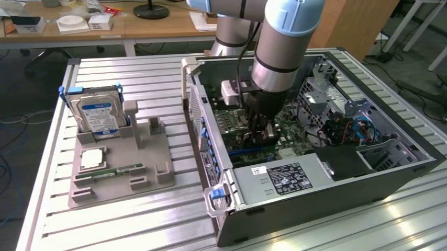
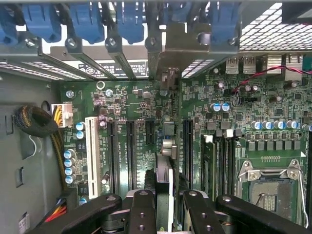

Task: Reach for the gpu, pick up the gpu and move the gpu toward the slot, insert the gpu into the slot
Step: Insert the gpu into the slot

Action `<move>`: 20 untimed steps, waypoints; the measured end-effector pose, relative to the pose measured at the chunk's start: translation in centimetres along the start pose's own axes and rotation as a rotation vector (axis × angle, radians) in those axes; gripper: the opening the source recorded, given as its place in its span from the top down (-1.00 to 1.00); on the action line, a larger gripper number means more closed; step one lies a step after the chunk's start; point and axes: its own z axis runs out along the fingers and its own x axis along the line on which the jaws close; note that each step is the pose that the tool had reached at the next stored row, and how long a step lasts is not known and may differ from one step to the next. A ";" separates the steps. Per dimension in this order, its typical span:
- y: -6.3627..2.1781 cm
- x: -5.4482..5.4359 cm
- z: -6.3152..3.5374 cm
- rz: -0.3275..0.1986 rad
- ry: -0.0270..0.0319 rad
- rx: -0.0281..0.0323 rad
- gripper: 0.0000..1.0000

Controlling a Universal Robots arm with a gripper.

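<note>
The gpu stands on edge over the green motherboard, its thin dark card seen edge-on and its pale metal bracket reaching up to the rear slot openings of the case, between the long dark expansion slots on either side. The gripper is clamped on the gpu, one black finger pressed to each face of the card. In the exterior view the gripper is sunk inside the open computer case, low over the motherboard. Beyond the case, toward the exterior view's left, a grey parts holder carries a hard drive upright and a green memory stick lying flat.
</note>
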 end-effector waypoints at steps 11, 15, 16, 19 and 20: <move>0.26 0.1 0.05 0.000 0.0002 0.0000 0.47; 0.27 0.1 0.09 0.000 0.0002 0.0000 0.47; 0.27 0.1 0.10 0.000 0.0002 -0.0001 0.47; 0.21 0.1 0.14 0.000 -0.0001 0.0000 0.47; 0.16 0.1 0.15 0.000 -0.0001 0.0001 0.47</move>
